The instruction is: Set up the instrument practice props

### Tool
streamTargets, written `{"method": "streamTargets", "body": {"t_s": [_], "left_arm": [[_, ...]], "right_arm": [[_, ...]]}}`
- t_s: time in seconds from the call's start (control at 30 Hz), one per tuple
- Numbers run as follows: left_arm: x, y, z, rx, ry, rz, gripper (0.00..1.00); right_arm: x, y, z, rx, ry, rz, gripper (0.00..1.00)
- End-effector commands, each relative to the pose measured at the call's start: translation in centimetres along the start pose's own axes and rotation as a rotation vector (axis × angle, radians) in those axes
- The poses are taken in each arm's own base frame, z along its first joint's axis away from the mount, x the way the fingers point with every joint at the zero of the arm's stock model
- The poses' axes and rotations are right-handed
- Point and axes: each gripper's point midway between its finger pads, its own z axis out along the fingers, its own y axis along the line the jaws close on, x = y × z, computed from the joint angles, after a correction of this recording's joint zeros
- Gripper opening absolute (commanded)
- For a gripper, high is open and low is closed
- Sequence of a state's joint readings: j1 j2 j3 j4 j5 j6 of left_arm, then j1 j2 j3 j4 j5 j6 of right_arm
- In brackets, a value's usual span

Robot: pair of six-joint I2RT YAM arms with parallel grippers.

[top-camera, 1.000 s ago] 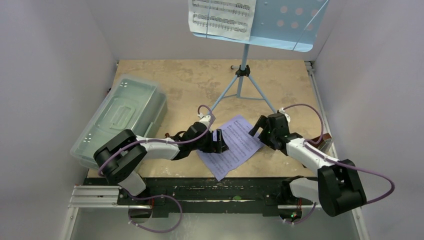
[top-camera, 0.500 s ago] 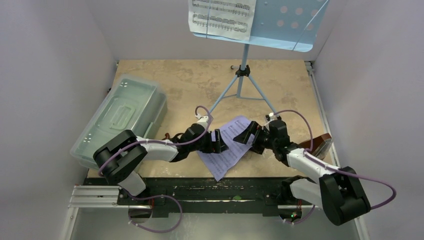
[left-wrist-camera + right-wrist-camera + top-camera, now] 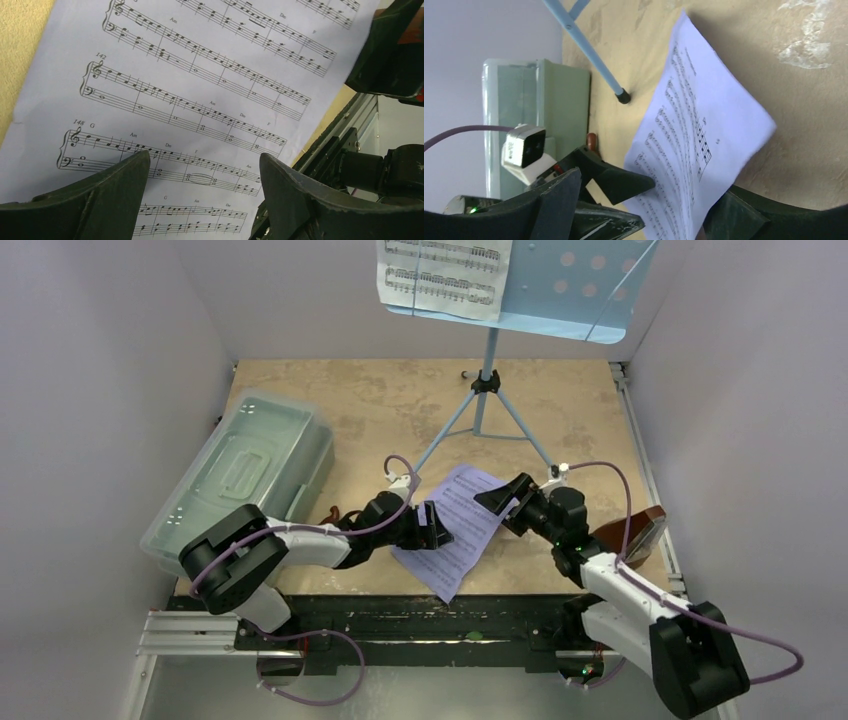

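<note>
Page [image 3: 460, 538] lies on table [image 3: 380, 400] with its right edge raised, seemingly ungripped.

The page [image 3: 462, 540] is matt paper, the box [image 3: 240, 475] glossy clear plastic, the tabletop [image 3: 380, 400] mottled.

The overhead view's top edge cuts off the music stand [image 3: 565, 295] and its white page [image 3: 445, 275], the right arm [image 3: 610, 570] covers part of the brown metronome [image 3: 607, 534], and the lilac page [image 3: 460, 525] runs off both wrist views.
</note>
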State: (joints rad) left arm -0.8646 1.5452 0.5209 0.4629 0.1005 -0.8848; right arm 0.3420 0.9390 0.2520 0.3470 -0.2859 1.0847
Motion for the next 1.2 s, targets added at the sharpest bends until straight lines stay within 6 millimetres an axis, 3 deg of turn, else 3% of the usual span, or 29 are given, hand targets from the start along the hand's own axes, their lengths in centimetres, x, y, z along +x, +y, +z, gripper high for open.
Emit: {"method": "streamTargets", "body": {"t_s": [0.0,0.13,0.23,0.3,0.37,0.43,0.5,0.6,0.77,0.87,1.0,1.1,1.17], "left_arm": [[-0.6,-1.3,-0.2,0.053,-0.028,-0.022,0.79],[-1.0,-1.9,-0.9,0.073,-0.044,-0.015,0.8],[-2.3,-3.4,-1.7,0.115,-0.079,0.011,0.82],[-3.6,-5.1,-2.8,0.161,-0.118,0.026,0.83],[-5.4,-6.9,-4.4,0.195,-0.17,0.057,0.83],[-8.0,-8.6,-6.8,0.197,-0.244,0.111,0.84],[-11.1,-10.7,-10.5,0.192,-0.346,0.208,0.87],[-15.6,-12.6,-16.2,0.137,-0.506,0.313,0.91],[-19.2,-14.8,-23.4,0.086,-0.635,0.477,0.93],[-19.5,-16.8,-26.4,0.152,-0.668,0.541,0.95],[-17.6,-20.0,-28.6,0.343,-0.623,0.642,0.97],[-15.6,-22.3,-29.5,0.492,-0.552,0.688,0.97],[-14.6,-23.4,-29.9,0.575,-0.514,0.698,0.98]], "right_arm": [[-1.6,-0.1,1.4,0.0,-0.066,-0.006,0.78],[-1.9,-0.3,1.9,0.007,-0.074,-0.063,0.49],[-2.5,-0.6,2.0,0.035,-0.083,-0.164,0.28],[-3.0,0.7,2.0,0.014,-0.073,-0.259,0.1],[-3.9,3.2,1.6,-0.039,-0.077,-0.359,0.01],[-4.3,6.5,0.7,-0.129,-0.063,-0.482,0.0],[-4.1,9.7,-0.6,-0.221,-0.023,-0.602,0.0],[-1.9,14.5,-3.9,-0.437,0.11,-0.753,0.0],[0.0,21.2,-10.5,-0.694,0.225,-0.891,0.0],[0.4,25.7,-15.4,-0.852,0.213,-0.977,0.0],[0.5,30.0,-20.9,-0.982,0.147,-1.082,0.0],[0.5,31.9,-23.4,-1.04,0.117,-1.132,0.0],[0.4,32.6,-24.0,-1.057,0.115,-1.139,0.0]]}}
